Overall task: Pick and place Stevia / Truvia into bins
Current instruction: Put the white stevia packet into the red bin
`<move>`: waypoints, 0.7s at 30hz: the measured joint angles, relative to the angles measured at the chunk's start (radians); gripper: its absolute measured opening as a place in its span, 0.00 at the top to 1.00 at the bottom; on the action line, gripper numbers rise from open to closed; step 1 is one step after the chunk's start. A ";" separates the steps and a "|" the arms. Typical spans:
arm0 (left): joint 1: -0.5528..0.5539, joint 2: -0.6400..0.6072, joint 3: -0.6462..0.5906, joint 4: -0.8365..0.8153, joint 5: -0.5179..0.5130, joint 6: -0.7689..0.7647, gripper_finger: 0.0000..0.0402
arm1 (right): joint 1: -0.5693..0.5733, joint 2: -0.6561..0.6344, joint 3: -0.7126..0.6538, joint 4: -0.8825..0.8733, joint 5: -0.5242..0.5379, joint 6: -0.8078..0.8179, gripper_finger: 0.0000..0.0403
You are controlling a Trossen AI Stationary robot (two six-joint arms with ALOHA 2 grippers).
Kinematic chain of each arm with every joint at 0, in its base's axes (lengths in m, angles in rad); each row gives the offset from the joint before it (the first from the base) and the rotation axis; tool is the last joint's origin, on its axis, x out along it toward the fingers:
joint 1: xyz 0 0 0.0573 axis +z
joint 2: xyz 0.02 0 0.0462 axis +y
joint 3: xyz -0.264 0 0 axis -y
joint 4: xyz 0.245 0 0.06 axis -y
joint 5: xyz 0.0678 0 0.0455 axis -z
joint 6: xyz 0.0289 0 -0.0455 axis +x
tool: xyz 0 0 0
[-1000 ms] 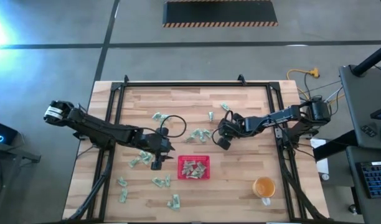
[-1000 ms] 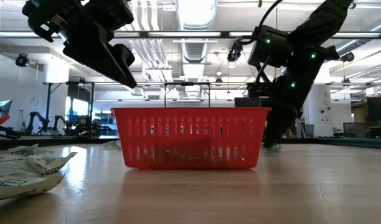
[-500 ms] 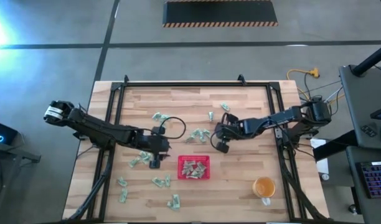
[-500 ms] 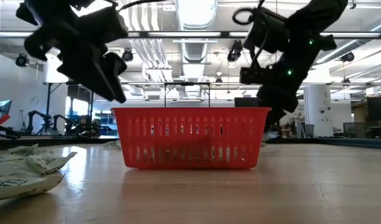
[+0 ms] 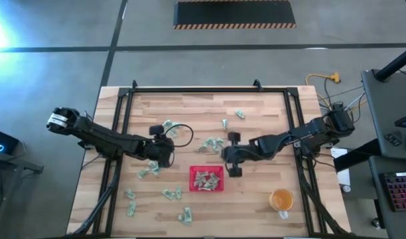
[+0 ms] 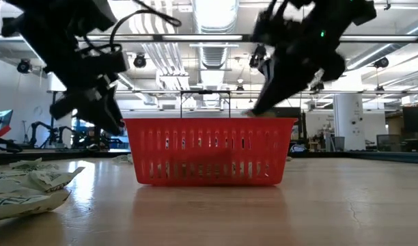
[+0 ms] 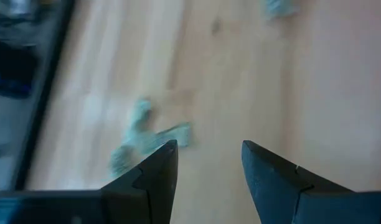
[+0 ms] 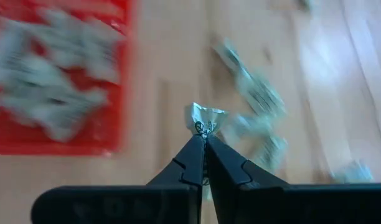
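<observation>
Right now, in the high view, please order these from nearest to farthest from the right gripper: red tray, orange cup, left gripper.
From the right gripper:
1. Red tray, just beside it, toward the front edge.
2. Left gripper, across the table's middle.
3. Orange cup, front right corner; close to call with the left gripper.

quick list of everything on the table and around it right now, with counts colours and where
small red square plastic tray: one, red, near the table's middle toward the front edge, holding several sachets
pale green and white paper sachets: many, loose; a cluster behind the tray, more at front left, a few toward the back
round translucent orange cup: one, orange, front right
wooden table: one, light wood, black frame rails
left gripper: open, empty, left of the tray, above loose sachets
right gripper: shut on one pinched sachet, just behind the tray's right corner
</observation>
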 joint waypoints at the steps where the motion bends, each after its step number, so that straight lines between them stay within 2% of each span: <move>1: 0.003 0.000 -0.010 0.003 -0.014 0.000 0.60 | 0.011 0.000 0.000 0.031 -0.033 -0.029 0.98; 7: 0.017 0.000 -0.039 0.014 -0.015 -0.027 0.60 | 0.056 0.000 0.000 0.171 -0.256 -0.151 0.98; 14: 0.017 0.000 -0.038 0.013 0.001 -0.027 0.60 | 0.059 0.000 -0.002 0.172 -0.270 -0.148 0.98; 17: 0.017 0.000 -0.034 0.011 0.088 -0.027 0.60 | 0.059 0.000 -0.003 0.172 -0.278 -0.120 0.98; 21: 0.017 -0.006 -0.027 -0.014 0.287 -0.069 0.60 | 0.061 0.007 -0.007 0.178 -0.285 -0.111 0.97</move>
